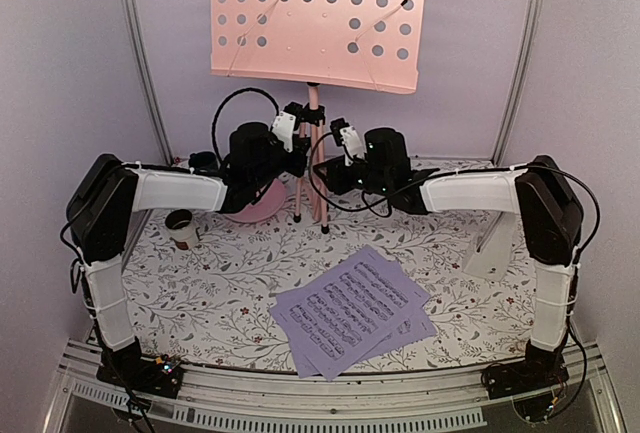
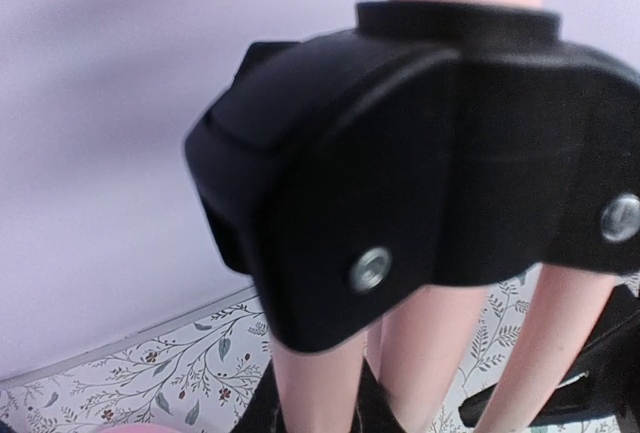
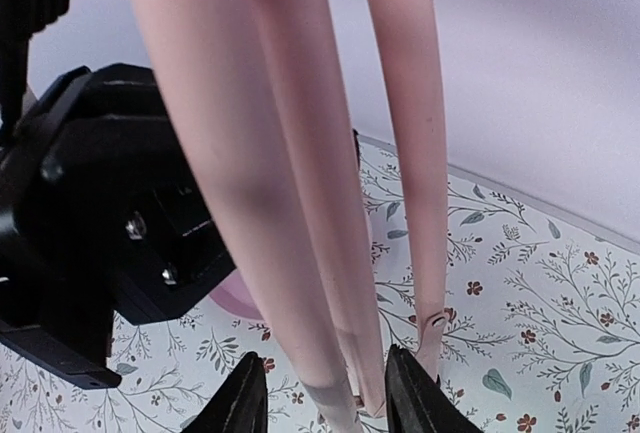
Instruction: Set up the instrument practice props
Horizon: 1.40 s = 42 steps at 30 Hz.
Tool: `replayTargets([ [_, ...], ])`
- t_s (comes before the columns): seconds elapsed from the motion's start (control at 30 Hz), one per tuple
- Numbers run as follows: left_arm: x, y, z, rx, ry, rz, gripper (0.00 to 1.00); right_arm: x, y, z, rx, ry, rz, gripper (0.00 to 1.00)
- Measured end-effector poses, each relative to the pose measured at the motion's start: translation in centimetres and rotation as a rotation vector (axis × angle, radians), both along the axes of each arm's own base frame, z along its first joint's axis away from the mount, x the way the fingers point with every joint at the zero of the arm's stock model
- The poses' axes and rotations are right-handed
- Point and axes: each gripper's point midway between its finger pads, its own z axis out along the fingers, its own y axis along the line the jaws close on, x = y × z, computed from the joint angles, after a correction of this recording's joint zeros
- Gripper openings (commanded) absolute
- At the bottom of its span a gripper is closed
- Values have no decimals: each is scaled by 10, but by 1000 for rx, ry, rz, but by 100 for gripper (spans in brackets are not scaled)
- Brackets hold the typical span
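The pink music stand (image 1: 318,18) stands upright at the back middle, its perforated desk high above its tripod (image 1: 312,178). My left gripper (image 1: 297,141) is at the tripod's black joint (image 2: 420,173). In the left wrist view the gripper (image 2: 318,408) has its dark fingers pressed on both sides of one pink leg (image 2: 320,373). My right gripper (image 1: 337,156) is at the tripod from the right. In the right wrist view the gripper (image 3: 325,403) is open, with legs (image 3: 300,253) between the fingers. The sheet music (image 1: 350,311) lies on the table in front. The white metronome (image 1: 492,248) stands at the right.
A round pink plate (image 1: 258,209) lies just behind the left gripper by the tripod's feet. A small cup (image 1: 181,226) stands at the left and a dark cup (image 1: 203,162) further back. Lavender walls close in the back and sides.
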Motion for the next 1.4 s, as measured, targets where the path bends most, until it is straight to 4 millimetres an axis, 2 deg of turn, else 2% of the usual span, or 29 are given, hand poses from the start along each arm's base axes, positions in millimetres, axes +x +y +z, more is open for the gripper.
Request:
replayTargets([
  [0.17, 0, 0, 0, -3, 0, 4, 0, 4, -1, -17, -27, 24, -20, 32],
  [0.3, 0, 2, -1, -11, -2, 13, 0, 10, 1, -19, -30, 26, -32, 24],
  [0.53, -1, 2, 0, -20, -10, 26, 0, 11, 4, -18, -73, -13, -38, 0],
  [0.73, -4, -1, 0, -16, -19, 24, 0, 7, -1, -16, -119, -30, -49, 0],
  [1.17, -21, -24, 1, 28, -33, -41, 0, -15, -35, -17, -175, 7, -59, 0],
  [1.4, -35, -26, 0, 61, -12, -67, 0, -29, -46, -18, -198, 17, -31, 0],
])
